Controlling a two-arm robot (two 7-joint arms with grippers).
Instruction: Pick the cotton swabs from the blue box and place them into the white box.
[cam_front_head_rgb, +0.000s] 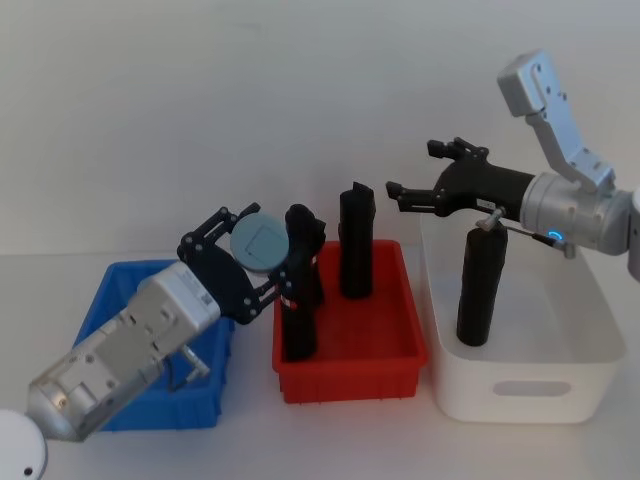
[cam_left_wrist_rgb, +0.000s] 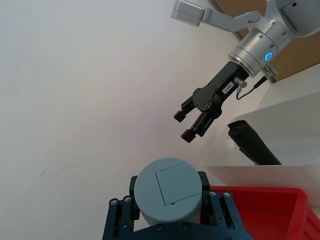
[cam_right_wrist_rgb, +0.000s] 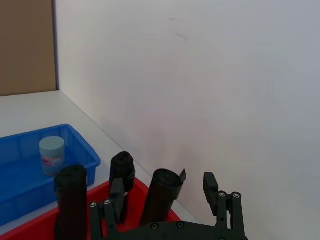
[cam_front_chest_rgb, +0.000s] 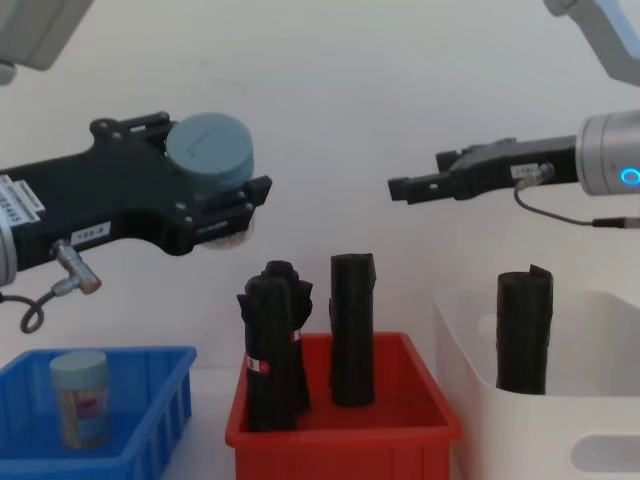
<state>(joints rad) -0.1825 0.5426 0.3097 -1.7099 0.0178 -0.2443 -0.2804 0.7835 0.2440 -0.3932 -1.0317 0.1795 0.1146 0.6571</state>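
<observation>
My left gripper (cam_front_head_rgb: 255, 250) is shut on a cotton swabs tub (cam_front_head_rgb: 263, 238) with a pale teal lid. It holds the tub in the air over the seam between the blue box (cam_front_head_rgb: 112, 283) and the red bin (cam_front_head_rgb: 350, 372). From the left wrist the lid (cam_left_wrist_rgb: 168, 191) faces the camera between the fingers. A second cotton swabs tub (cam_front_chest_rgb: 78, 398) stands upright inside the blue box (cam_front_chest_rgb: 155, 385); this same tub (cam_right_wrist_rgb: 52, 155) also appears from the right wrist. My right gripper (cam_front_head_rgb: 412, 170) hovers open above the white box's (cam_front_head_rgb: 520, 392) left edge, holding nothing.
The red bin (cam_front_chest_rgb: 340, 428) between the two boxes holds three tall black rolls (cam_front_head_rgb: 355, 240). One more black roll (cam_front_head_rgb: 480, 285) stands inside the white box (cam_front_chest_rgb: 560, 425). A bare wall lies close behind.
</observation>
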